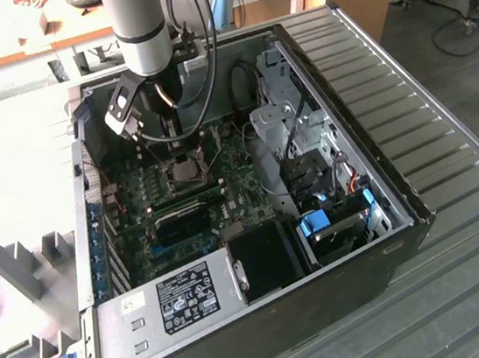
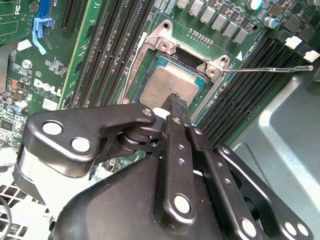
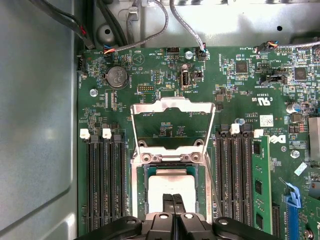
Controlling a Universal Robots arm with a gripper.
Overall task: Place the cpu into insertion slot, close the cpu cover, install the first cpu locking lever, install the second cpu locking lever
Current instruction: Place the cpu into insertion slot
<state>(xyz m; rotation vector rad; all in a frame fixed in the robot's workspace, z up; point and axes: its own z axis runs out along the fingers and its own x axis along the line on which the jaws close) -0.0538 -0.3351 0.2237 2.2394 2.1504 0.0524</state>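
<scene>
Open computer case [image 1: 327, 309] lying on side on slatted table [image 1: 466, 290], green motherboard [image 3: 240, 100] facing up. Robot arm [image 1: 140, 24] reaching down into case. Gripper [image 3: 175, 199] hanging low over board, fingers drawn narrow, side by side, nothing showing between them. Black memory slots [image 3: 105, 185] flanking centre. Cpu cover [image 3: 172, 105] standing swung open. Insertion slot [image 2: 182, 62] lying exposed under gripper. Cpu [image 2: 167, 85] lying flat inside slot, fingertips right at its top; cannot tell if touching. Thin locking lever [image 2: 265, 69] sticking out unlatched beside slot.

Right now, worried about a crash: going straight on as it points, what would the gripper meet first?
Probably the cpu, lying in the insertion slot right under the gripper; remaining gap unclear.
</scene>
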